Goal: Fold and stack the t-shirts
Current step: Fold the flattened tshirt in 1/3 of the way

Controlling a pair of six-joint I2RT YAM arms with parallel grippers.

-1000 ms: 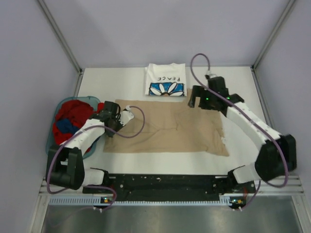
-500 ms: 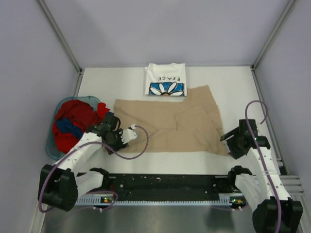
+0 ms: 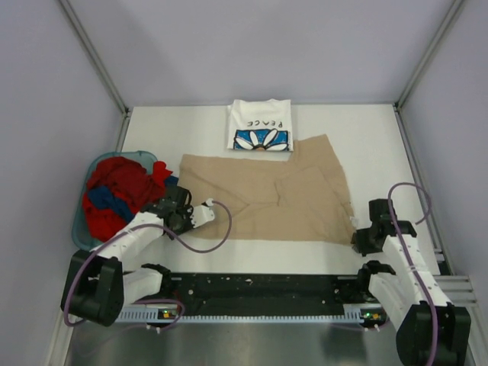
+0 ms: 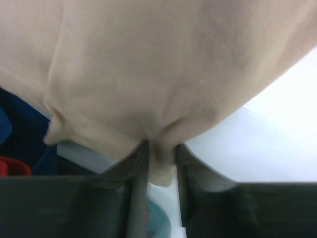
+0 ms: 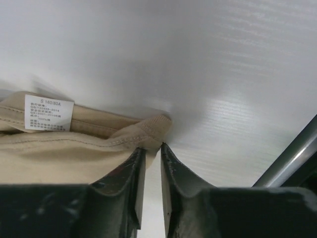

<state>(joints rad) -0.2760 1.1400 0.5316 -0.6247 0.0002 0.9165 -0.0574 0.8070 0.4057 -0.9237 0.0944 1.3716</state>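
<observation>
The tan t-shirt (image 3: pixel 274 198) lies spread mid-table. My left gripper (image 3: pixel 204 215) is at its near left edge; in the left wrist view the jaws (image 4: pixel 158 153) are shut on a pinch of tan cloth (image 4: pixel 163 64) that hangs lifted. My right gripper (image 3: pixel 357 239) is at the shirt's near right corner; its nearly closed jaws (image 5: pixel 152 148) pinch the hem corner (image 5: pixel 148 130), beside the white label (image 5: pixel 48 113). The folded white daisy "PEACE" shirt (image 3: pixel 261 126) lies at the back. Red and blue shirts (image 3: pixel 122 187) are piled in the basket.
The teal basket (image 3: pixel 79 229) stands at the left table edge, close to my left arm. A metal frame post (image 5: pixel 292 158) runs just right of my right gripper. The black arm-base rail (image 3: pixel 259 286) spans the near edge.
My right arm swung from the shirt's far right corner to its near right corner and closed in on the hem. My left gripper pulled back toward the near edge with the cloth. The shirt's outline shifted.
</observation>
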